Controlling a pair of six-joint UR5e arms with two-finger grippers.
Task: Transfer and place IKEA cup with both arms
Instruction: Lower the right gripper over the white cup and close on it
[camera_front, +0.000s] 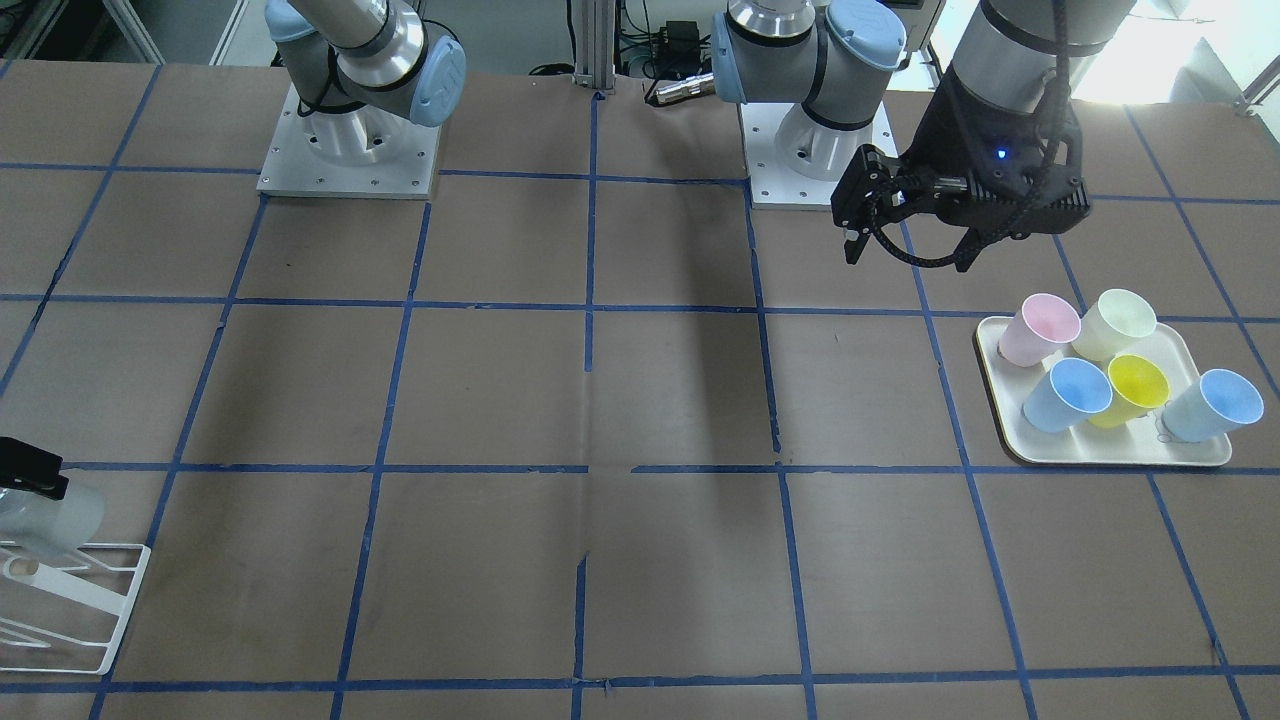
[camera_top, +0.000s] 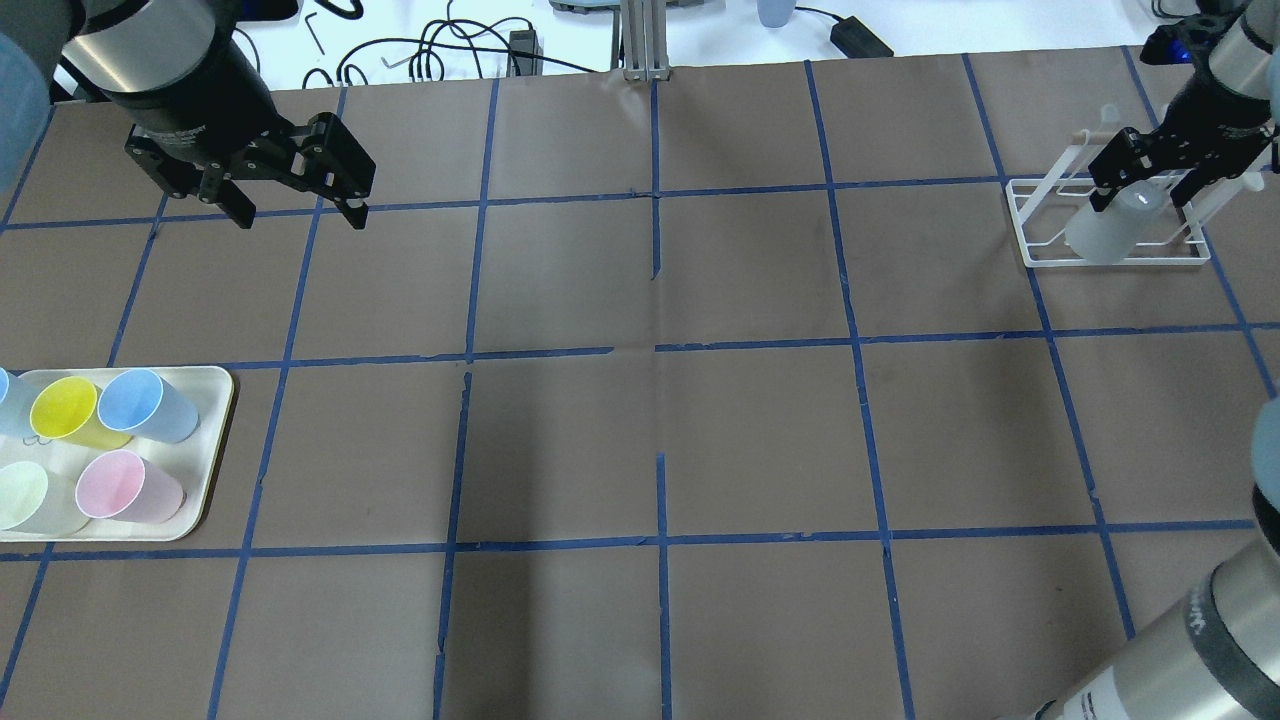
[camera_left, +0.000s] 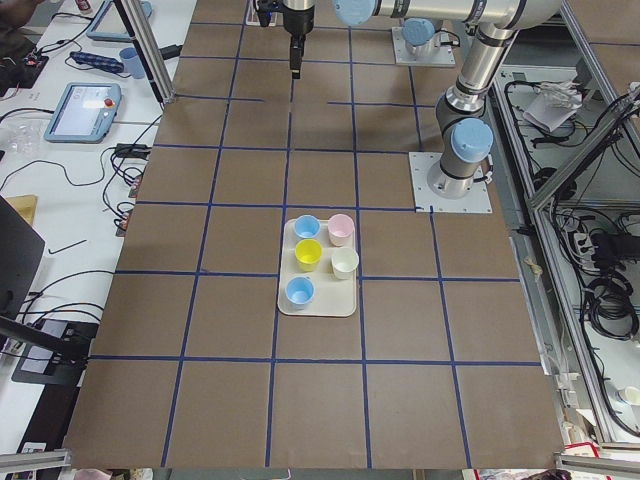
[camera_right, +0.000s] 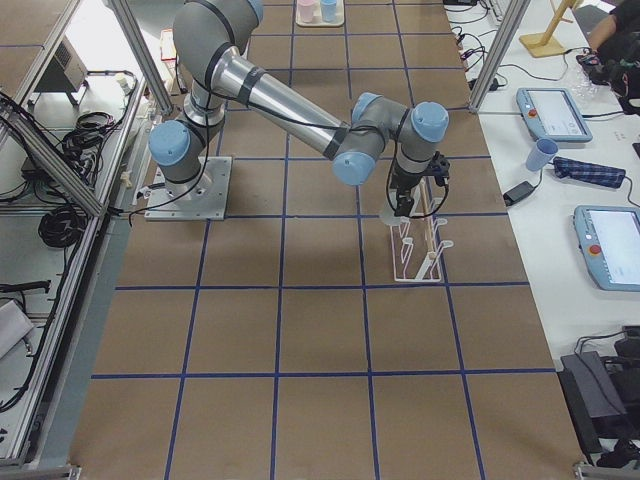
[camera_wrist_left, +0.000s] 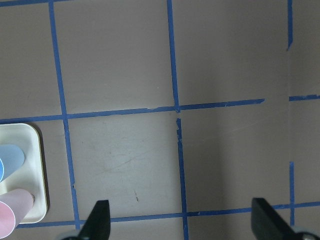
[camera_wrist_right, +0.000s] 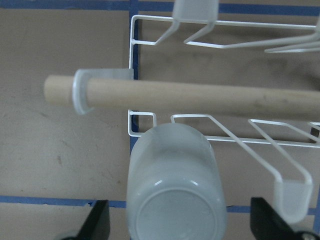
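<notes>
The IKEA cup (camera_top: 1105, 235) is pale grey-white and sits bottom-up on a white wire rack (camera_top: 1035, 240) at the far right of the table. My right gripper (camera_top: 1143, 192) is open, with a finger on each side of the cup's base and a gap to it in the right wrist view (camera_wrist_right: 175, 210). The cup also shows at the front view's left edge (camera_front: 55, 520). My left gripper (camera_top: 302, 217) is open and empty, high above bare table, right of and beyond the tray; it also shows in the front view (camera_front: 908, 258).
A cream tray (camera_top: 215, 450) at the left edge holds a pink cup (camera_top: 125, 487), a yellow cup (camera_top: 70, 412), a cream-white cup (camera_top: 25, 497) and light blue cups (camera_top: 145, 403). A wooden rod (camera_wrist_right: 200, 97) crosses the rack. Blue tape grids the brown table.
</notes>
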